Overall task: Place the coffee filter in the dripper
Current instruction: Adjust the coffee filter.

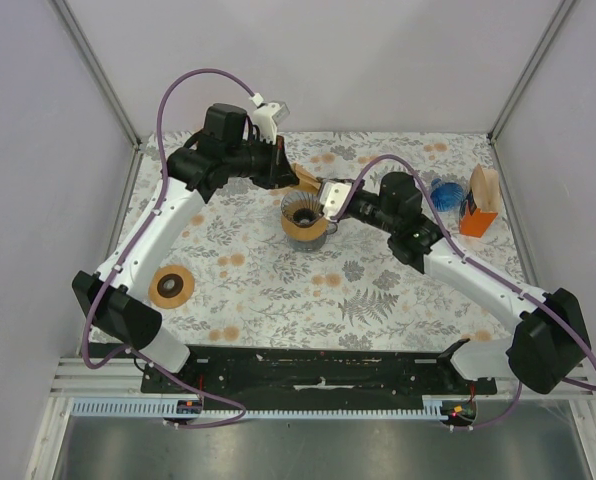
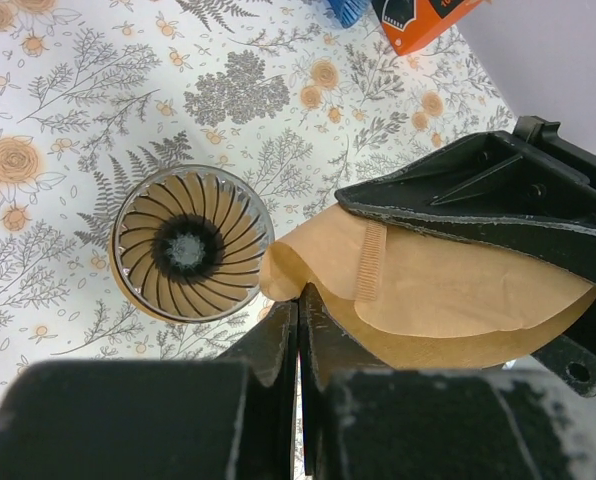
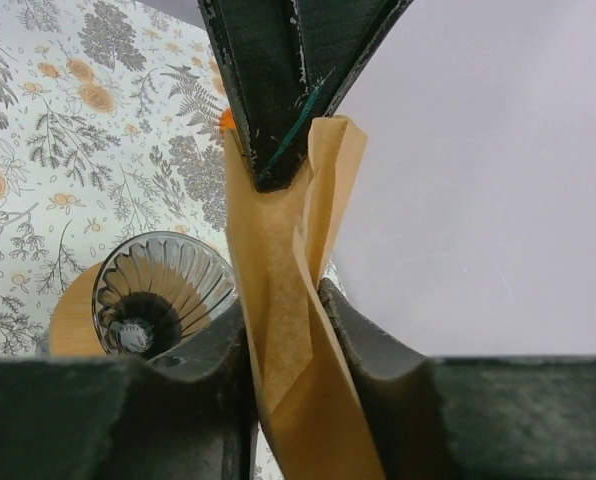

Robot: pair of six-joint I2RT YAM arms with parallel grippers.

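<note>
Brown paper coffee filter (image 2: pixel 448 290): clamped in left gripper (image 2: pixel 298 300) jaws and right gripper (image 3: pixel 283 310) jaws alike, just above dripper (image 1: pixel 305 215), mid-frame in top view.

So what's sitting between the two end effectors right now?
The brown paper coffee filter. The left end effector pinches one edge, and the right end effector has its fingers against both sides of it. This is clearest in the right wrist view.

I see the flowered worktop (image 1: pixel 378 290) carrying a glass dripper (image 1: pixel 303 215) mid-cloth and a brown ring (image 1: pixel 171 287) near the left edge — at far right, a blue thing (image 1: pixel 445 192) beside an orange carton (image 1: pixel 481 205).
</note>
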